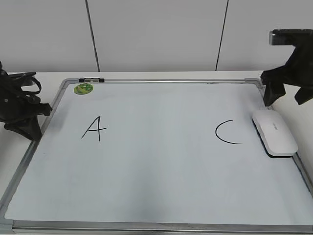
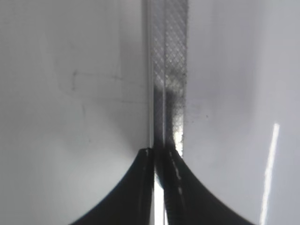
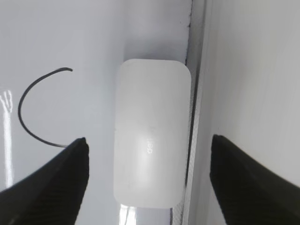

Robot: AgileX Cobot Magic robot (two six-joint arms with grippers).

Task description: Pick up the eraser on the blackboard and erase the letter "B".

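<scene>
Blackboard (image 1: 156, 186): a white writing board in a silver-grey frame with grey corner caps is laid flat on a pale surface (image 1: 49, 77).
Letters: a black "A" (image 1: 94, 128) is seen on the left half and a black "C" (image 1: 228, 132) on the right half; the middle of the board between them is seen blank, and no "B" is made out in any view.
Eraser (image 1: 274, 132): the white rounded block is laid on the board's right side, just right of the "C", its long edge close along the right frame rail; small grey lettering is seen on its top (image 3: 150, 146).
Magnet (image 1: 83, 88): a small round green disc is seen near the top left corner of the board.
Clip (image 1: 91, 79): a small black-and-white piece is seen on the top rail, just above the magnet.
Left pincer (image 2: 159, 157): it is pressed together with nothing between the fingers, and is held over the board's left frame rail (image 2: 168, 70).
Right pincer (image 3: 149, 154): it is spread wide and held above the eraser, one finger to each side, with no contact seen.
</scene>
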